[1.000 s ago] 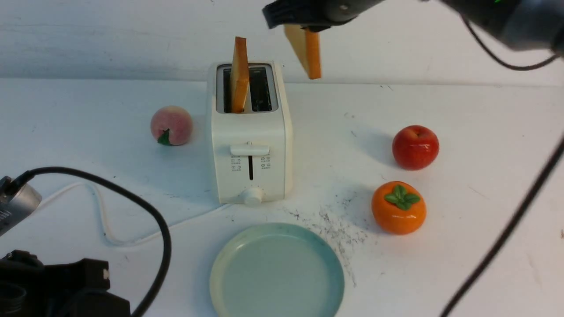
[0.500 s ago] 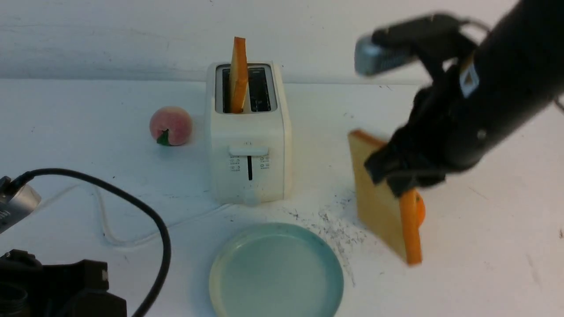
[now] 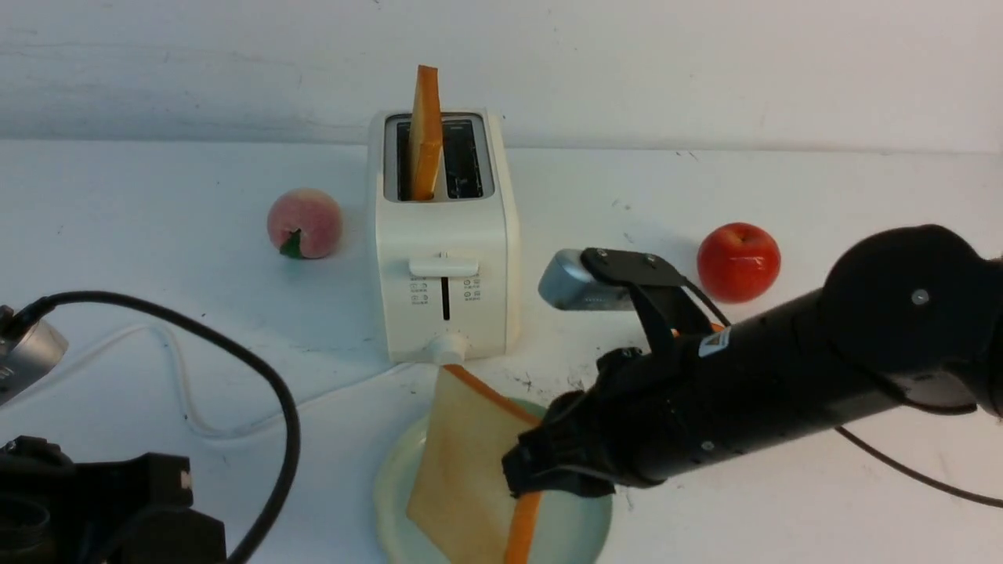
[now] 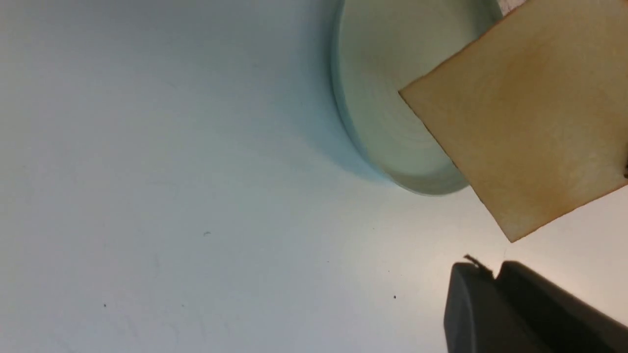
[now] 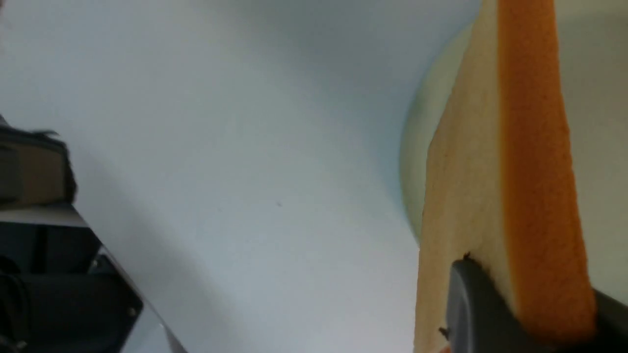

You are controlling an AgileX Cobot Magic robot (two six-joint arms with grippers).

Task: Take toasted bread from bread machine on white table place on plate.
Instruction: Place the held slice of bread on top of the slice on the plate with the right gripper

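white, crumb-specked tabletop [image 3: 783, 196] spreads under everything. my right gripper [image 3: 523, 479] is clamped on one edge of a square slice of pale golden toast with orange-brown crust [image 3: 462, 462], held tilted over the round pale blue-green plate [image 3: 392, 486]; whether a corner touches i cannot tell. the plate lies just beneath my jaws, so lowering and flattening should do. a second like slice [image 3: 425, 133] stands upright in the left slot of the cream-white boxy toaster [image 3: 447, 258], beyond the plate. my left gripper [image 4: 495, 294] sits low, near left; apart or together, i cannot tell.

We see a smooth plate [image 3: 389, 486], a smooth plastic bread machine [image 3: 447, 235], matt, spongy toasted bread [image 3: 462, 462] and a scuffed white table [image 3: 744, 517].
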